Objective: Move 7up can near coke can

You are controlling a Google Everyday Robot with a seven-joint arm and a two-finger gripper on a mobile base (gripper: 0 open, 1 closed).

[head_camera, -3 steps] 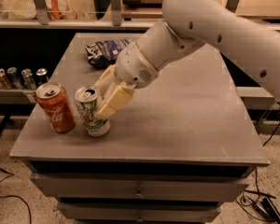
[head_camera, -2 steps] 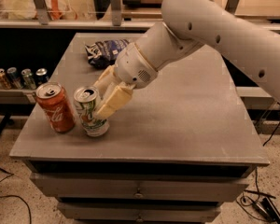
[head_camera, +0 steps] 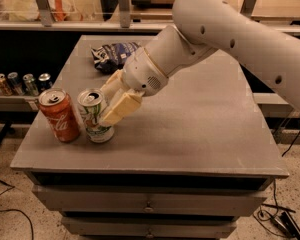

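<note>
coke can [head_camera: 60,116]: red metal cylinder, upright, front-left of bench [head_camera: 200,134].
7up can [head_camera: 91,118]: white, upright, just right of the coke can; right flank hidden.
gripper [head_camera: 107,105]: cream fingers open around the 7up can, far one partly hidden.
bench: grey, matte, flat.

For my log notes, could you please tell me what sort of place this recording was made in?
Likely a lab or office test area: a grey drawer cabinet as worktable, spare cans lined on a low shelf, cables on the floor. The hand is at the 7up can, beside the coke can.
</note>
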